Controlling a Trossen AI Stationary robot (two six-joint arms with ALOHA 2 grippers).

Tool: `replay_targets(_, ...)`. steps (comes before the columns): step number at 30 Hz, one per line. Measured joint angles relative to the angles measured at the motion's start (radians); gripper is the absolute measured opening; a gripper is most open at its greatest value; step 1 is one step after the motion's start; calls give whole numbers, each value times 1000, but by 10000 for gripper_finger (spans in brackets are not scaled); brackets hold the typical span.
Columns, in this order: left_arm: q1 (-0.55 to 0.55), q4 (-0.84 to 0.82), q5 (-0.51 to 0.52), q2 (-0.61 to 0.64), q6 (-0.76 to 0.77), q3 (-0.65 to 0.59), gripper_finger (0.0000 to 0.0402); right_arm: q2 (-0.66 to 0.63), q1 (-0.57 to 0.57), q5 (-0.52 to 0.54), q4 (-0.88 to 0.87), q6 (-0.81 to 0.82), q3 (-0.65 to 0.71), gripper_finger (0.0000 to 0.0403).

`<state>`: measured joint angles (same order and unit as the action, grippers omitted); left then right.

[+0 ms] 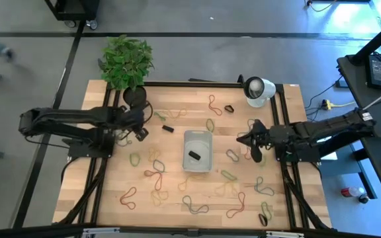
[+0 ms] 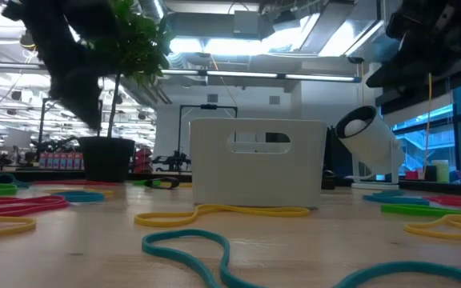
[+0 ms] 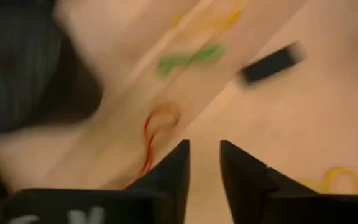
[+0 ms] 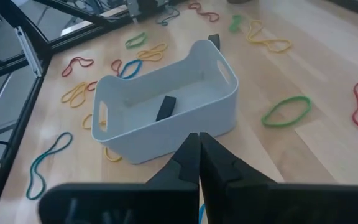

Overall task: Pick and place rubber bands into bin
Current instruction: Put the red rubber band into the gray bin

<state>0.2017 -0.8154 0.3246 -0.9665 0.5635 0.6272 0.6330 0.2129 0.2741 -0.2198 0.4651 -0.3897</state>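
Rubber bands in several colours lie scattered flat on the wooden table, such as a red one (image 1: 156, 174), a green one (image 4: 286, 111) and a red one (image 3: 157, 127). The grey-white bin (image 1: 197, 151) stands at the table's middle with a dark band (image 4: 165, 107) lying on its floor. My left gripper (image 1: 143, 127) hovers left of the bin near the plant pot, open, with nothing between its fingers (image 3: 204, 152). My right gripper (image 1: 241, 139) hangs right of the bin, shut and empty (image 4: 199, 146), pointing toward the bin.
A potted plant (image 1: 126, 63) stands at the far left corner. A round white lamp-like object (image 1: 258, 89) sits at the far right. A black band (image 1: 168, 127) lies between my left gripper and the bin. Black frame rails (image 1: 286, 192) run along the table's sides.
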Motion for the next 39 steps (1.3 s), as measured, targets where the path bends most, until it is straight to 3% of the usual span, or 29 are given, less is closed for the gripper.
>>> replay_targets(4,102,-21,-53,-101,61,0,147,-1,-35,-43,1,-6,0,2)
replay_targets(9,194,25,-71,-224,75,0,177,-1,-58,-58,10,3,0,2)
replay_targets(16,261,85,-62,-367,-18,0,174,-1,-67,-55,40,108,0,2)
replay_targets(26,327,133,-88,-529,-127,10,158,-1,-67,76,45,243,0,2)
replay_targets(30,361,139,-169,-543,-166,14,133,-1,-67,112,45,265,0,2)
replay_targets(37,404,149,-277,-537,-226,12,17,-1,-67,172,45,298,0,2)
replay_targets(39,407,141,-298,-537,-220,13,8,-1,-67,178,45,316,0,2)
